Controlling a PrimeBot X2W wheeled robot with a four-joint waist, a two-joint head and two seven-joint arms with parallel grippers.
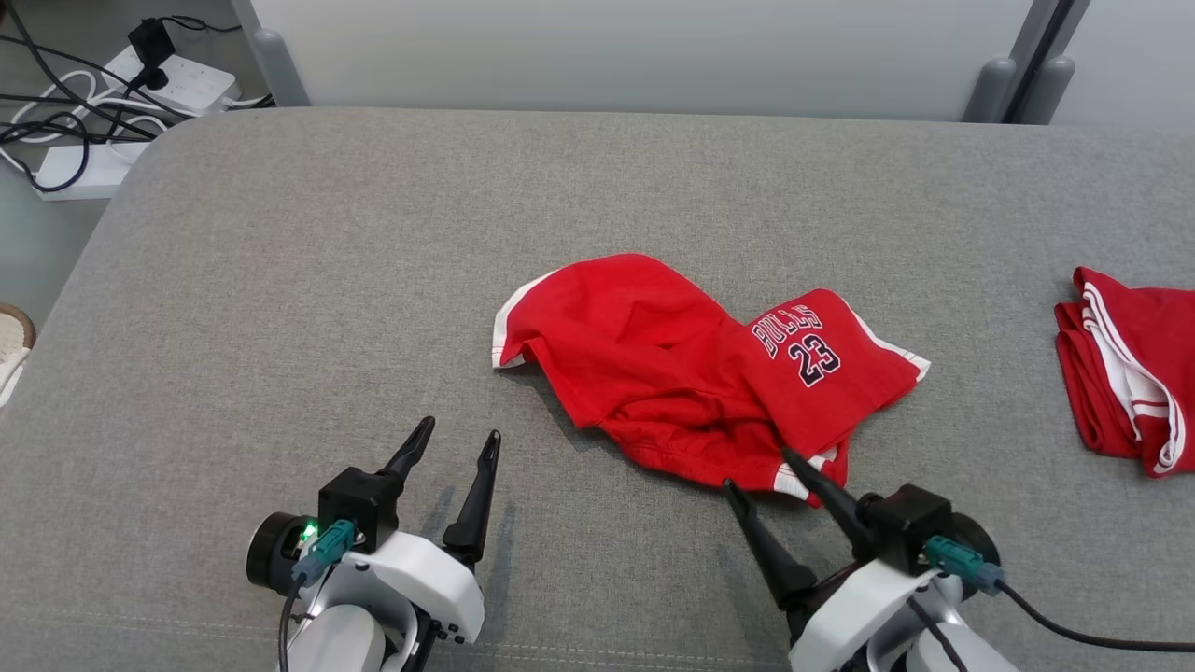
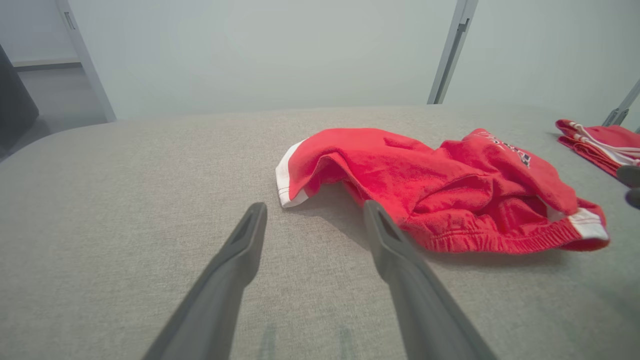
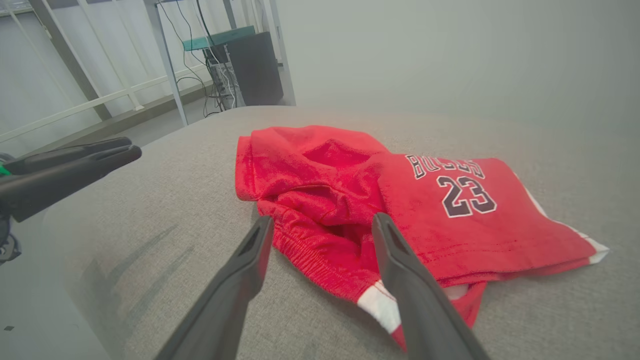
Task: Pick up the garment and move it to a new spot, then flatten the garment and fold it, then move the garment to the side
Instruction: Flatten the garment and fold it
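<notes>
The garment (image 1: 691,373) is a pair of red shorts with white trim and "BULLS 23" print, lying crumpled in the middle of the grey padded surface (image 1: 327,280). It also lies ahead of the fingers as the garment (image 2: 440,185) and the garment (image 3: 375,200). My left gripper (image 1: 457,439) stands open at the lower left, a short way from the shorts' left edge, holding nothing. Open too is my right gripper (image 1: 761,471), at the shorts' near hem, with its right fingertip over the white-trimmed corner. Nothing is gripped.
A second red piece of clothing with white stripes (image 1: 1130,369) lies folded at the surface's right edge. Power strips and cables (image 1: 112,93) lie on the floor beyond the far left corner. A pale wall panel (image 1: 635,47) runs behind the surface.
</notes>
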